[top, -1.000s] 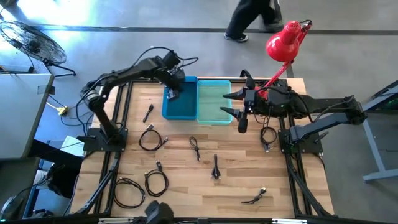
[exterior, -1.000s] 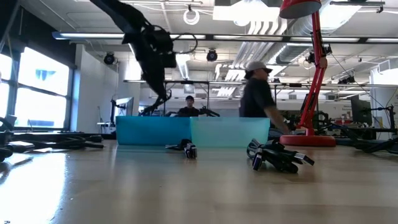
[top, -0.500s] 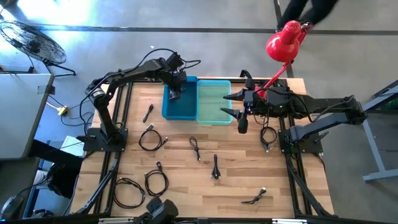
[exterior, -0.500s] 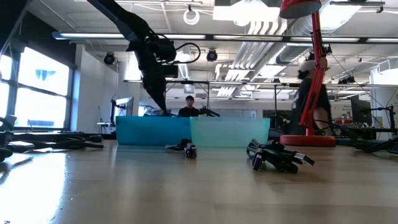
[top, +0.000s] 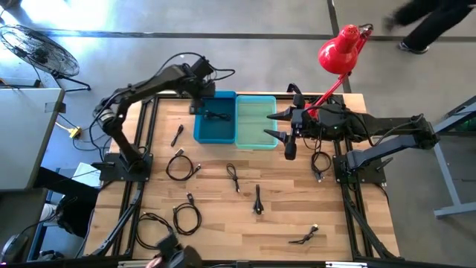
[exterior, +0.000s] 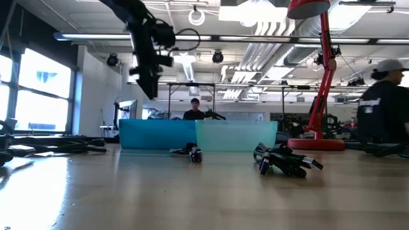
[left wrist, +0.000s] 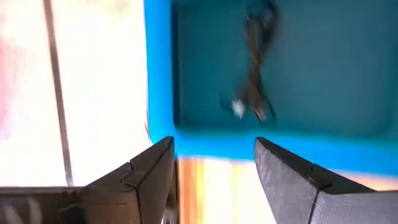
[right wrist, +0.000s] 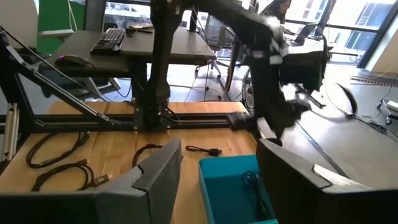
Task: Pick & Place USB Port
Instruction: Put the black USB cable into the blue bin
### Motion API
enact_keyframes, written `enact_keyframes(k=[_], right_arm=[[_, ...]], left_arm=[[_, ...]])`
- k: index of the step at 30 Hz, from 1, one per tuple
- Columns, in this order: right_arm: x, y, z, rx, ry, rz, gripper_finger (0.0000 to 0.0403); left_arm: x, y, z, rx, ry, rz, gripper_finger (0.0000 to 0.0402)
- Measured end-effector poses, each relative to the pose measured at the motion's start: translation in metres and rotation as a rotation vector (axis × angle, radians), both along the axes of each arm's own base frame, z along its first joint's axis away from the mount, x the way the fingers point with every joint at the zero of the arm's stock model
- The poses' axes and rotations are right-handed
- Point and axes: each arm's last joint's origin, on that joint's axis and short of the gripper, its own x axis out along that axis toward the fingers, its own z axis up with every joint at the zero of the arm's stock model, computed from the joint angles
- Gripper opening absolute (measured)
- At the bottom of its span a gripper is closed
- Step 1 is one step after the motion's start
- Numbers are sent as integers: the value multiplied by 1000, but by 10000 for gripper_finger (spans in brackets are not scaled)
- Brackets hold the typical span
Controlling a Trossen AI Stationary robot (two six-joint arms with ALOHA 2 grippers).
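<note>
Pincer of the left arm [top: 199, 83], released and empty, its dark fingers [left wrist: 140, 180] spread apart, hung above the far left corner of the dark blue bin [top: 201, 132]. A USB cable [left wrist: 254, 93] lay loose on that bin's floor, apart from the fingers and clear of the walls, so the placing looked done for this piece. Right pincer [top: 281, 124], also spread and holding nothing, waited over the outer edge of the lighter teal bin [top: 253, 143], which stood touching the blue one.

Risks from this position, as judged:
- The left pincer hung close over the bin's rim; a sideways swing toward the next cable without enough height could clip the wall and shift both bins, since they stood edge to edge.
- The remaining cables [top: 181, 165] lay coiled or kinked across the wooden surface [top: 216, 223]. A grasp on a loop rather than near a plug could let the cable slip or trail, and a trailing end could catch on the bin's rim and hang outside.
- A cable [top: 320, 165] beside the right arm's base lay close to its frame, so a reach there could snag it.
- A red lamp [top: 336, 50] stood behind the right arm, and a person [top: 428, 22] walked beyond the surface.
</note>
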Motion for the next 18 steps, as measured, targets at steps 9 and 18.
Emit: enact_keyframes(k=[9, 18], right_arm=[[0, 0, -1, -13, 10, 1, 201], [0, 0, -1, -26, 13, 4, 201]], left_arm=[[-56, -51, 46, -286, 181, 151, 213], [-81, -69, 16, -241, 217, 400, 213]])
